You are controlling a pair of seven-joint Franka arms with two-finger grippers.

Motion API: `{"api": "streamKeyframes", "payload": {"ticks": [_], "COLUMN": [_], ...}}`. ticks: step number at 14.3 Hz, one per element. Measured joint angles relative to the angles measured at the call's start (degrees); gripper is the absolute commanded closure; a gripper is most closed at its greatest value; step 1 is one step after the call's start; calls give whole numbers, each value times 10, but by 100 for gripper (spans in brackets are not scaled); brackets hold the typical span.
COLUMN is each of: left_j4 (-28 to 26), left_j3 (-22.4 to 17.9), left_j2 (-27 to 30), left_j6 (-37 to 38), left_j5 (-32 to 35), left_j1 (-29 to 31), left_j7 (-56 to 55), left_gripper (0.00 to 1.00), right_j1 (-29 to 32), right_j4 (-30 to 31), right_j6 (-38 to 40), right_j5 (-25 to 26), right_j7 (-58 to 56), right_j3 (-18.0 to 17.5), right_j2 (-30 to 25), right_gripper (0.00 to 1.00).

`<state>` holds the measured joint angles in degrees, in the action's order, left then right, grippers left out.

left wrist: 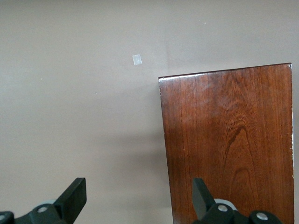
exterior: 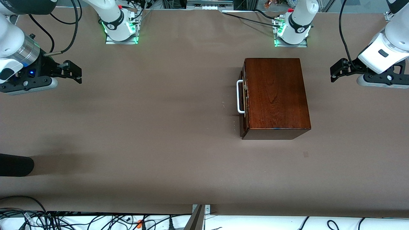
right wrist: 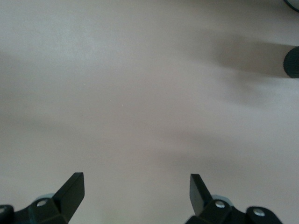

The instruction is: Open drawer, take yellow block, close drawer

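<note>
The dark reddish-brown wooden box [exterior: 276, 94] stands on the table toward the left arm's end. Its drawer [exterior: 244, 105] is pushed in, and the white bar handle [exterior: 239, 96] faces the right arm's end. The yellow block is hidden. My left gripper [exterior: 334, 72] hangs open and empty beside the box, over the left arm's end of the table. The left wrist view shows the box top [left wrist: 229, 144] under one of that gripper's [left wrist: 138, 193] fingers [left wrist: 201, 193]. My right gripper [exterior: 75, 72] hangs open and empty over bare table [right wrist: 140, 93] at the right arm's end, as the right wrist view [right wrist: 137, 191] confirms.
A black rounded object [exterior: 16, 165] juts in at the right arm's end, nearer the front camera; it also shows in the right wrist view [right wrist: 292, 61]. A small pale square mark [exterior: 305, 154] lies on the table near the box. Cables [exterior: 96, 220] run along the front edge.
</note>
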<state>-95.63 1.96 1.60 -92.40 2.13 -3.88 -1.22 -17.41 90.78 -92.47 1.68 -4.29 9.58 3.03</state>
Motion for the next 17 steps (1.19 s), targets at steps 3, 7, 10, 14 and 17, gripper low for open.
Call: {"api": "streamKeyframes", "payload": {"ticks": [3, 7, 10, 14, 17], "left_j4": [0, 0, 0, 43, 116], "left_j3": [0, 5, 10, 14, 14], "left_j2": [0, -14, -40, -115, -199], "left_j6": [39, 86, 101, 90, 74], "left_j5": [-2, -7, -9, -34, -36], "left_j1": [0, -16, -61, -141, -193], "left_j7": [0, 0, -1, -60, -122], "left_gripper": [0, 0, 0, 0, 0], "right_j1": [0, 0, 0, 0, 0], "right_j4": [0, 0, 0, 0, 0], "right_j6": [0, 0, 0, 0, 0], "right_j5": [0, 0, 0, 0, 0], "right_j7": [0, 0, 0, 0, 0], "right_j3": [0, 1, 1, 1, 1], "right_j2": [0, 0, 0, 0, 0], "right_gripper": [0, 0, 0, 0, 0]}}
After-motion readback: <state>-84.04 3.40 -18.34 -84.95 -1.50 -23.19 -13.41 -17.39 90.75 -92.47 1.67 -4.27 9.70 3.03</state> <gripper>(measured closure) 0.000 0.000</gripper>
